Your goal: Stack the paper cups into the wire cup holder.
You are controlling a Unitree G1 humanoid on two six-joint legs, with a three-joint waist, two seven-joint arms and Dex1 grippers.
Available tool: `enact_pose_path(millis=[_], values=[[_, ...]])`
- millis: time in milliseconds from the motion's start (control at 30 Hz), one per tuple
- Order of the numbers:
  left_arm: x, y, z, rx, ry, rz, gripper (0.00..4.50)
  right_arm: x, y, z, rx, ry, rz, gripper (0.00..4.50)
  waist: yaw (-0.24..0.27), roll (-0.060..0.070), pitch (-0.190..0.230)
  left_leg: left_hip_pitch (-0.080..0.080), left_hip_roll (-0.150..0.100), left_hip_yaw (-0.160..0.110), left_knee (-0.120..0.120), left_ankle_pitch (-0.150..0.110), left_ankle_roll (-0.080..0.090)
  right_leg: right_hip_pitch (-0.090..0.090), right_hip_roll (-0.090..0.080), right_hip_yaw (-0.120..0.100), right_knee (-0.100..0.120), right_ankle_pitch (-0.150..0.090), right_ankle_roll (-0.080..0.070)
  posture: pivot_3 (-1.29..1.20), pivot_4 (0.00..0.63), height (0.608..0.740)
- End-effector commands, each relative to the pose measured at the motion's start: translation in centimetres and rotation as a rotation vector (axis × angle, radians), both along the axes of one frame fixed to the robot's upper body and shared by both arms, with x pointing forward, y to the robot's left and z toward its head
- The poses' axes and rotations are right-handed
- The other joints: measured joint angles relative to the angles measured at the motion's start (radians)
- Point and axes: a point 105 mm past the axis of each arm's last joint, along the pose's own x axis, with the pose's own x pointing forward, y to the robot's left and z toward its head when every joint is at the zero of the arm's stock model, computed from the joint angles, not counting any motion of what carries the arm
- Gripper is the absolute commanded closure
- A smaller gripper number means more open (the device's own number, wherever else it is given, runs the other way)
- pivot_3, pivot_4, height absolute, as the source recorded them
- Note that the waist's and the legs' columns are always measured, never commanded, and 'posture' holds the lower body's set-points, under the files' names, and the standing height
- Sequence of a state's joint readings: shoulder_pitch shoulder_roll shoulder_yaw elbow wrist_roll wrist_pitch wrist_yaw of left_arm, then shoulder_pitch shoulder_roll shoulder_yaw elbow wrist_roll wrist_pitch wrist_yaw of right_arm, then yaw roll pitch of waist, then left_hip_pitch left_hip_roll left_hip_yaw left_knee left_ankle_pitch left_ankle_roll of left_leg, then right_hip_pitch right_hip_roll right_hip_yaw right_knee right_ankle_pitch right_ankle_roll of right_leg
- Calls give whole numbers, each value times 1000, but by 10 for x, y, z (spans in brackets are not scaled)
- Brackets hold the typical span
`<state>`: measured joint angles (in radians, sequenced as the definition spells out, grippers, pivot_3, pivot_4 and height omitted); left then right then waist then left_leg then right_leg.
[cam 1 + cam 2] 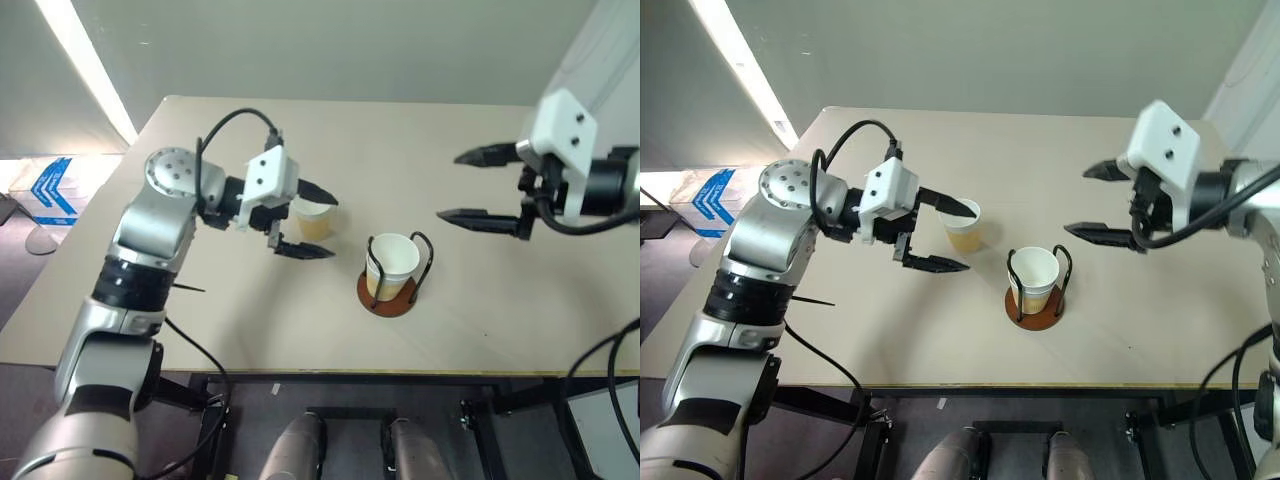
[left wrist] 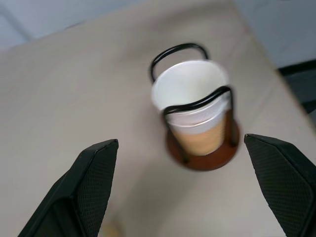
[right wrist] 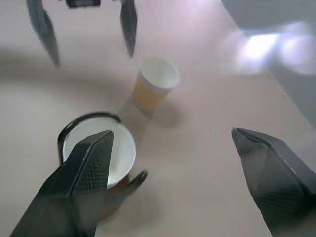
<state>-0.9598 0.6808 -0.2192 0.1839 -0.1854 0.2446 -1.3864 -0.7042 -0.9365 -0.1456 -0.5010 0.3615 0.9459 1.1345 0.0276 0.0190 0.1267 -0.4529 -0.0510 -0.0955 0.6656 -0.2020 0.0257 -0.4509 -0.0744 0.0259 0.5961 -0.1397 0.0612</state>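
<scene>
Centre of the frame, a paper cup [image 1: 393, 262] sits inside the wire cup holder [image 1: 388, 293] on the worktop [image 1: 480, 320]. Another paper cup [image 1: 314, 219] stands just left, below and beyond the open left hand's [image 1: 308, 220] fingers. The right hand [image 1: 475, 187], open and empty, hovers to the holder's upper right.

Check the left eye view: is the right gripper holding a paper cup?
No; the right gripper is open and empty.

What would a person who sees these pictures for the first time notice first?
First, the wire cup holder near the table's middle, with a paper cup standing inside it. To its left a second paper cup stands loose. The left end effector hovers open beside that cup, and the right end effector hangs open above the table's right part.
</scene>
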Motion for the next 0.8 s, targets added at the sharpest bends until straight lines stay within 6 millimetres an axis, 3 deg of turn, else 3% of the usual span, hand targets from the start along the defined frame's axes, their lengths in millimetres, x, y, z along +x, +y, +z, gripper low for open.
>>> enact_pose_path(millis=[33, 333, 800], values=[[22, 3, -7, 128, -145, 70, 0, -11, -3, 5, 49, -59, -32, 477, -2, 0, 0, 0, 0, 0, 0, 0, 0, 0, 0, 0, 0, 0, 0, 0, 150, 740], [60, -10, -17, 281, -307, 115, 0, -16, -7, -19, 31, -14, -73, 477, 0, 0, 0, -1, -1, 0, 0, -2, 6, 0, 0, 1, 0, 2, 3, 0, 150, 740], [82, -4, -42, 407, -349, 143, 0, -20, -3, -21, 41, -2, -55, 477, -1, 0, 0, -2, -3, 0, 0, -2, 4, -1, -1, 3, -3, 5, 15, 0, 150, 740]])
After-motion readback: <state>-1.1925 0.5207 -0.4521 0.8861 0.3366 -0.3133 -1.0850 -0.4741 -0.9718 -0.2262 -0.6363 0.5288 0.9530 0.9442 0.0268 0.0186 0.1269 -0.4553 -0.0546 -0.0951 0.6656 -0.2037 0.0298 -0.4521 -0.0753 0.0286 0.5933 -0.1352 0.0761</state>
